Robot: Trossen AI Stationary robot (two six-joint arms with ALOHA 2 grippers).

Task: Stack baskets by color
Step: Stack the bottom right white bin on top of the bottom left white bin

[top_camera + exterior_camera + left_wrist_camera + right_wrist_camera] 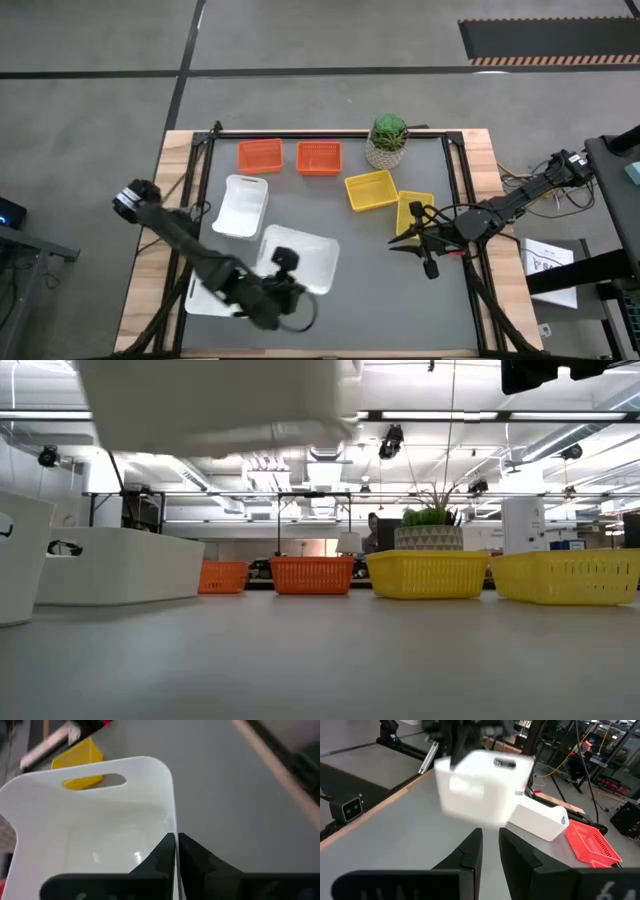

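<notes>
High view has the left gripper (283, 262) near the front of the table (380, 300), pinched tight on the wall of a white basket (305, 255), which looks lifted off the surface in the low view. Another white basket (240, 205) sits just behind it, and a third (208, 297) is mostly hidden under the left arm. Two orange baskets (260, 155) line the back edge, next to a potted plant (388, 142). Two yellow baskets (371, 190) sit right of centre, the right gripper (428, 243) hanging just beside them, fingers narrow, nothing in them.
</notes>
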